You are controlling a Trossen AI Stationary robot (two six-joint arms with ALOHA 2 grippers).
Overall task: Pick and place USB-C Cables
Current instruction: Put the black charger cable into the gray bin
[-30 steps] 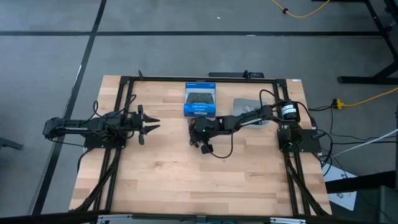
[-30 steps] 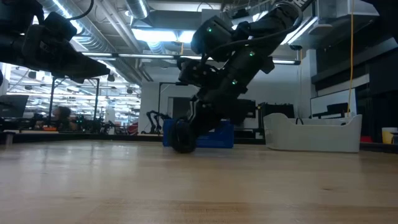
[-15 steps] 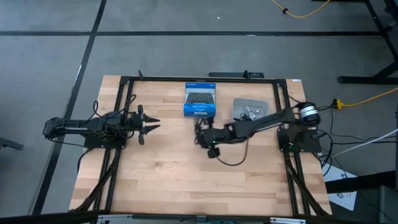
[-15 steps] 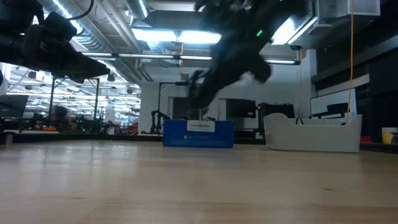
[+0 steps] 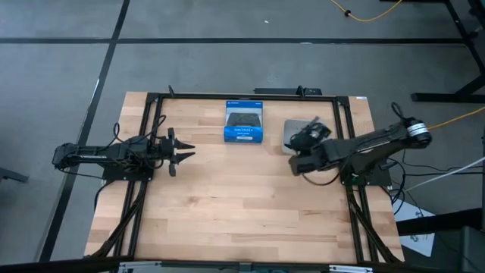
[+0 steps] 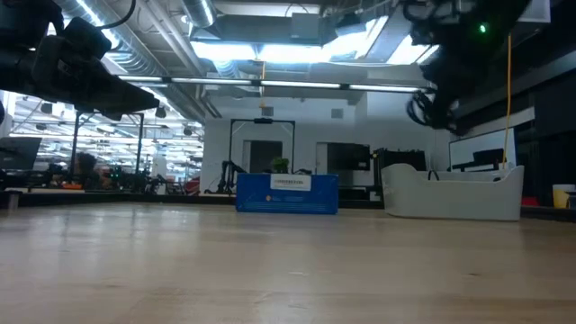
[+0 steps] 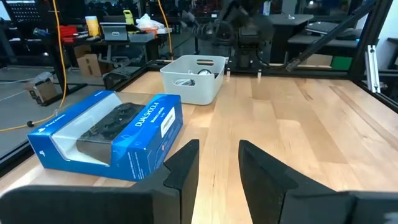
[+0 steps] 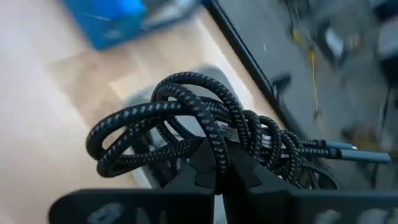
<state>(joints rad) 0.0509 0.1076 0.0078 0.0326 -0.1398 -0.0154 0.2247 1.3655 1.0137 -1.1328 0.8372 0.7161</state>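
My right gripper (image 8: 219, 168) is shut on a coil of black braided USB-C cable (image 8: 205, 130). It holds the coil in the air over the light grey tray (image 5: 289, 127) at the table's far right. The coil also shows in the high view (image 5: 311, 133) and hangs high in the low view (image 6: 421, 110). Other cables lie in the tray (image 7: 189, 73). My left gripper (image 5: 185, 152) waits open and empty at the table's left, fingers (image 7: 184, 167) pointing right. My right gripper pinches several strands of the black cable coil (image 8: 214, 146) between its two fingers, at one side of the bundle. The coil is lifted clear of the table and the tray, its loops spread beyond the fingertips and its plug ends (image 8: 348, 150) sticking out sideways.
A blue-and-black box (image 5: 244, 123) stands at the table's far middle, left of the tray; it also shows in the low view (image 6: 286, 193) and the left wrist view (image 7: 112, 137). A black frame (image 5: 227, 95) runs round the table.
My right gripper, shut on the black cable coil, has risen from the table just in front of the blue box. It has swung toward the table's right edge to above the tray. The coil has been lifted clear of the table and carried along.
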